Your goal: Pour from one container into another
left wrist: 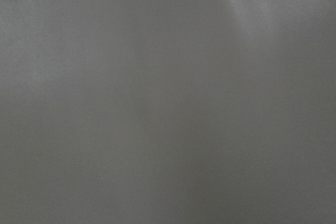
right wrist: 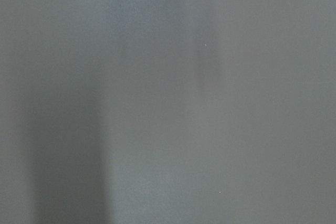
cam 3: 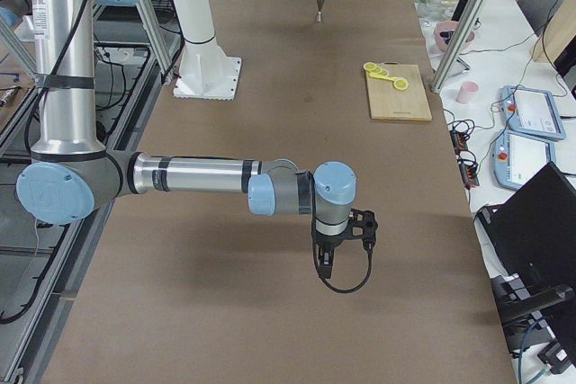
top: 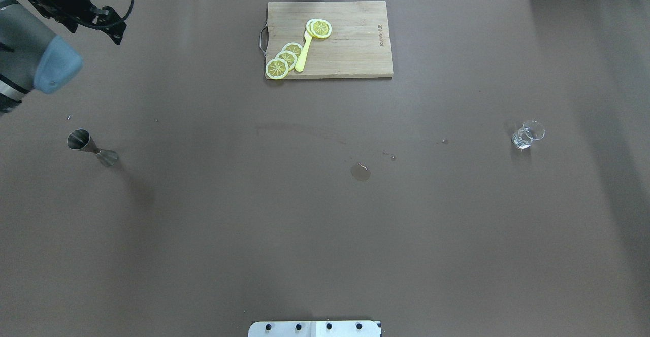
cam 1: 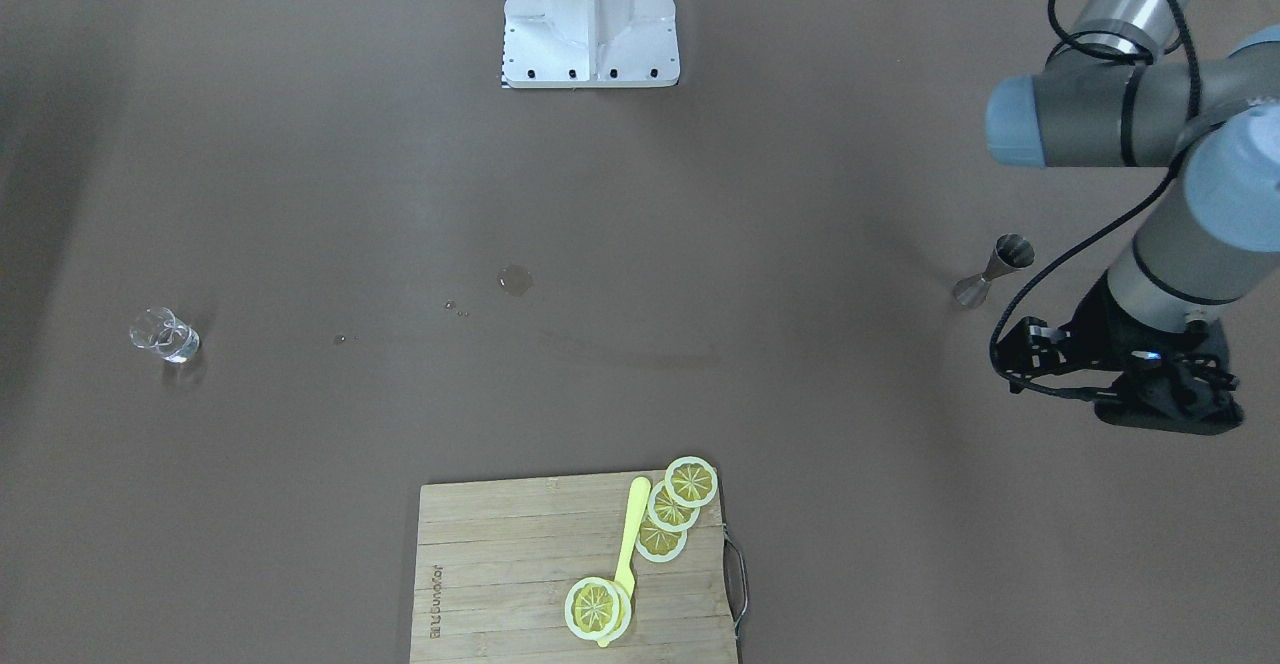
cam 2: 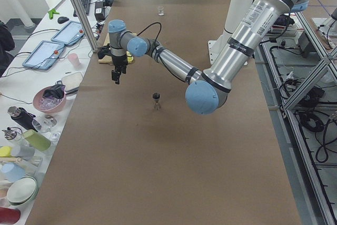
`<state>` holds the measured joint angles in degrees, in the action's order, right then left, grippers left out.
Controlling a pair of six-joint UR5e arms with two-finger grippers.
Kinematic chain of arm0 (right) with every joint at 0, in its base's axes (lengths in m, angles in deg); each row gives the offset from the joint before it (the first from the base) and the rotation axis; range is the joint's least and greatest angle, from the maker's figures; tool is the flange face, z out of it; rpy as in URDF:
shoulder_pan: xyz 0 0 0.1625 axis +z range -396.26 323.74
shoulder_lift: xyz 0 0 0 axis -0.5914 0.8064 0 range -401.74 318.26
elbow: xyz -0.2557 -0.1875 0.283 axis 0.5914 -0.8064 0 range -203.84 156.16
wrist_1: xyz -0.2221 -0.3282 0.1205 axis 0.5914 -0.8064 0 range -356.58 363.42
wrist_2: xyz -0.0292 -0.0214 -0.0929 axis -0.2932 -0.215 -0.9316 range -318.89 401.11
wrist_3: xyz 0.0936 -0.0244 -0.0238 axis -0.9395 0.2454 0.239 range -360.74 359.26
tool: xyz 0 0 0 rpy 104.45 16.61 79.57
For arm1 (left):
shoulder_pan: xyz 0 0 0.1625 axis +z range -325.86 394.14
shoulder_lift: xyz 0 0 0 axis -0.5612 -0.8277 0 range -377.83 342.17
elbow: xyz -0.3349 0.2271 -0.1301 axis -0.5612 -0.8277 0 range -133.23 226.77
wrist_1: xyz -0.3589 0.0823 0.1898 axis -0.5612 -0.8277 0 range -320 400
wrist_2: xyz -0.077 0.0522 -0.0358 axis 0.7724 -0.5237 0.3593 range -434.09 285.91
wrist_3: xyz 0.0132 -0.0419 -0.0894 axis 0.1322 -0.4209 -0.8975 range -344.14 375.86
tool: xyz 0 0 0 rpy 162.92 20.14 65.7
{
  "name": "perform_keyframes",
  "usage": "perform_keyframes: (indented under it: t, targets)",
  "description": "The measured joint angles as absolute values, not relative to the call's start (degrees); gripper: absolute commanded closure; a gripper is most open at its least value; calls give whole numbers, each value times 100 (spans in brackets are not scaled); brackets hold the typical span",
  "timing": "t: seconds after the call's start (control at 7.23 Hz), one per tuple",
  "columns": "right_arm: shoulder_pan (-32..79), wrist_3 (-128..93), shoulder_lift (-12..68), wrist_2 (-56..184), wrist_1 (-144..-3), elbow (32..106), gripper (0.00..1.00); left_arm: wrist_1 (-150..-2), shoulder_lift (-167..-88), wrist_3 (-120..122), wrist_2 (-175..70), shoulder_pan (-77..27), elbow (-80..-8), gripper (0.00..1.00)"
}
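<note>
A metal jigger (cam 1: 992, 272) (top: 91, 145) (cam 2: 156, 100) stands upright on the brown table at the robot's left. A small clear glass (cam 1: 165, 335) (top: 527, 134) with some liquid in it stands far across at the robot's right. My left gripper (cam 1: 1170, 399) (cam 2: 116, 77) hangs above the table beyond the jigger, apart from it; its fingers point down and I cannot tell their state. My right gripper (cam 3: 324, 267) shows only in the exterior right view, well above bare table near that end, state unclear. Both wrist views show only table surface.
A small puddle (cam 1: 515, 280) (top: 360, 172) and a few drops lie mid-table. A wooden cutting board (cam 1: 500, 564) (top: 355, 47) with lemon slices (cam 1: 690, 482) and a yellow knife (cam 1: 630, 534) sits at the operators' edge. The robot base (cam 1: 590, 14) stands opposite.
</note>
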<state>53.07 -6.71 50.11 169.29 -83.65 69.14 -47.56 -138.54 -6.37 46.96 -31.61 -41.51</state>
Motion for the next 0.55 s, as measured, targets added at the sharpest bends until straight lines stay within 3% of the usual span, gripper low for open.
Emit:
perform_keyframes:
  t: [0.55]
  targets:
    - [5304,-671,5025,16953,-8366,7097,0,-4818,-12510,1261,5710,-4459,-4441,2]
